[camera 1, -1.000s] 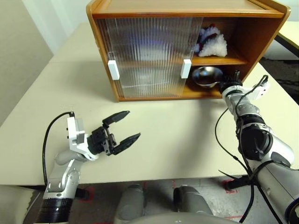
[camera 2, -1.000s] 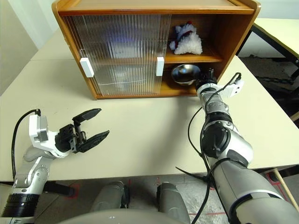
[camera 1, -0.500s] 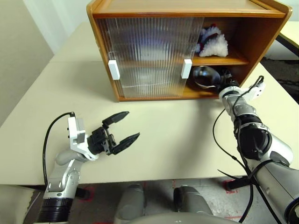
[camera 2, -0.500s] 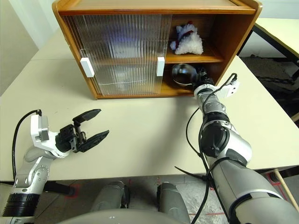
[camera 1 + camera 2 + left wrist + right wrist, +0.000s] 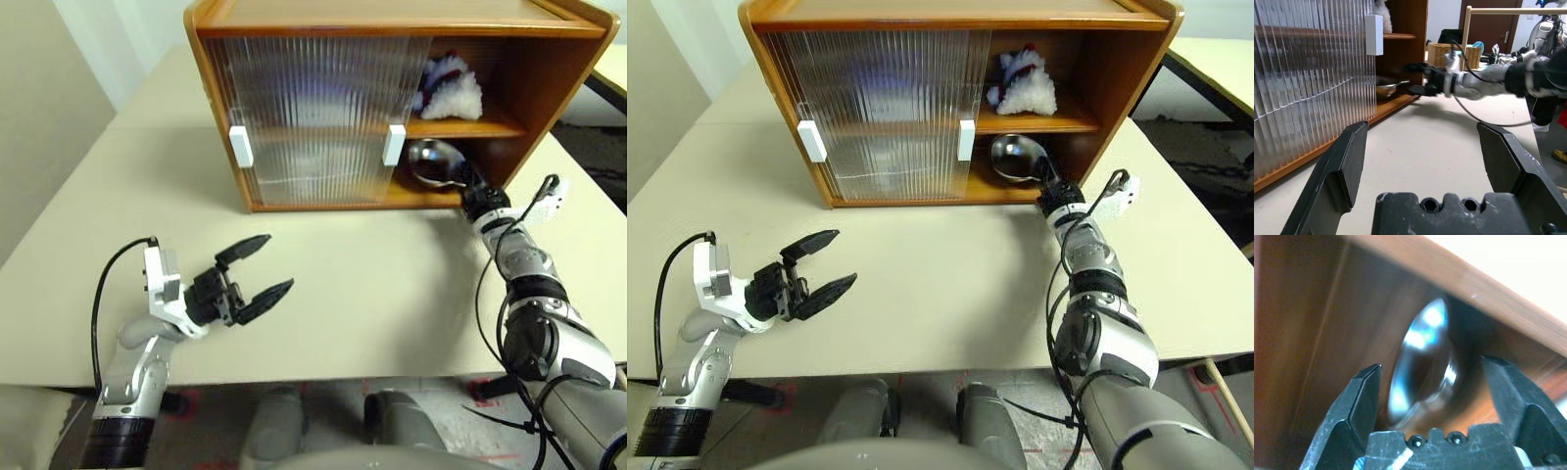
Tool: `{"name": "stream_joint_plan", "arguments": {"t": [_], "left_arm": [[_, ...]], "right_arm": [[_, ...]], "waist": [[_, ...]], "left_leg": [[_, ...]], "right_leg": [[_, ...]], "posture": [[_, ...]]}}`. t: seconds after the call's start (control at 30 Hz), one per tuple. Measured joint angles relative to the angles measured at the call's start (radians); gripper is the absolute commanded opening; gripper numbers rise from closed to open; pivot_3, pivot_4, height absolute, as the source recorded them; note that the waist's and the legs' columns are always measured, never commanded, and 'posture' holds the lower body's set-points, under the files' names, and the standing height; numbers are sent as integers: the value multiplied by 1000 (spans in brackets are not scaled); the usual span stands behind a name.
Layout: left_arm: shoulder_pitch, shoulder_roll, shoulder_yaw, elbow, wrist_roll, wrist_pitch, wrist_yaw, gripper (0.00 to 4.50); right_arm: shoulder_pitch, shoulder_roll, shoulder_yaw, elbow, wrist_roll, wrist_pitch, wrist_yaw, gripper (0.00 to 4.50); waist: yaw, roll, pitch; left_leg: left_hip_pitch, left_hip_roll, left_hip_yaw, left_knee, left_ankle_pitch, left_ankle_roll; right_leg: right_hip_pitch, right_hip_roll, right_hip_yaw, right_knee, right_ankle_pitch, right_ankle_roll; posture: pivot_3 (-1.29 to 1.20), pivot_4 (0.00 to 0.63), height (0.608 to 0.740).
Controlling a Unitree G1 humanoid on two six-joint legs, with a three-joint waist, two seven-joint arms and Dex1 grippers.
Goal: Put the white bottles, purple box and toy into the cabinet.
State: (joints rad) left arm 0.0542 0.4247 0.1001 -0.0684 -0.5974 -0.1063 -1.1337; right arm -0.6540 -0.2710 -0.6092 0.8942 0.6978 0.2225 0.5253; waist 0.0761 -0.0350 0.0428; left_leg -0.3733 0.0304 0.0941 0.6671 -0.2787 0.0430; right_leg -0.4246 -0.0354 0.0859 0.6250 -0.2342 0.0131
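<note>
Shiny round metal dish [image 5: 437,162] beside ribbed translucent cabinet [image 5: 313,108] doors

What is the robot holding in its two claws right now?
Nothing. The left gripper hangs open over the table, and the right gripper stands open at the cabinet, facing the metal dish without gripping it.

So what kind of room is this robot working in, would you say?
Probably a lab or test room set up like a home: a wooden cabinet stands on a plain beige table, and the left wrist view shows a wicker basket, a wooden rack and a dark door behind.
</note>
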Motion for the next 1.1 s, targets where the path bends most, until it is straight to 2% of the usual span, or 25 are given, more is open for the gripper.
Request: {"name": "stream_joint_plan", "arguments": {"t": [0.17, 0.33, 0.47, 0.6, 0.67, 0.77, 0.9, 1.1], "left_arm": [[5, 13, 10, 0, -1, -1, -1, 4500], [4, 19, 23, 3, -2, -2, -4, 4500], [1, 19, 31, 4, -3, -3, -4, 4500], [1, 18, 33, 4, -2, -3, -4, 4500], [1, 16, 33, 4, -2, -3, -4, 4500], [-1, 15, 32, 4, -1, -3, -3, 4500], [-2, 13, 31, 4, 0, -3, 0, 4500], [-5, 12, 30, 5, 3, -3, 0, 4500]], "right_arm": [[174, -2, 82, -211, -42, 40, 11, 4452], [357, 8, 216, -404, -95, 38, 146, 4452], [462, 14, 305, -519, -115, 24, 241, 3535], [484, 36, 407, -618, -127, 44, 303, 2060], [451, 62, 430, -646, -125, 52, 300, 1186], [390, 92, 475, -685, -123, 68, 301, 107], [331, 122, 525, -695, -130, 83, 305, 23], [222, 216, 536, -696, -129, 102, 222, 23]], "waist": [[3, -2, -5], [0, 0, -7], [0, 0, -7], [-2, 0, -7], [-1, 0, -7], [3, 0, -7], [16, -1, -8], [26, -1, -8]], "left_leg": [[2, 0, 0, 0, 0, 0], [2, 0, 0, 0, 0, 0], [2, 1, 0, 0, 0, 0], [2, 1, 0, 1, 0, 0], [3, 1, 0, 2, 0, 0], [3, 1, 0, 2, 0, 0], [2, 1, 0, 2, 0, 0], [1, 1, 0, 1, -1, -2]], "right_leg": [[1, 0, -1, 1, 0, 0], [1, 1, 0, 1, -1, 0], [1, 1, -1, 1, -2, -1], [1, 1, -1, 1, -3, -1], [1, 1, -1, 2, -3, -1], [1, 1, -2, 2, -3, -2], [0, 1, -3, 2, -3, -2], [-2, 0, -4, 3, -2, -3]], "posture": [[279, 14, 740], [277, 11, 740], [277, 11, 740], [267, 14, 740], [270, 15, 740], [272, 13, 740], [265, 13, 740], [263, 12, 740]]}}
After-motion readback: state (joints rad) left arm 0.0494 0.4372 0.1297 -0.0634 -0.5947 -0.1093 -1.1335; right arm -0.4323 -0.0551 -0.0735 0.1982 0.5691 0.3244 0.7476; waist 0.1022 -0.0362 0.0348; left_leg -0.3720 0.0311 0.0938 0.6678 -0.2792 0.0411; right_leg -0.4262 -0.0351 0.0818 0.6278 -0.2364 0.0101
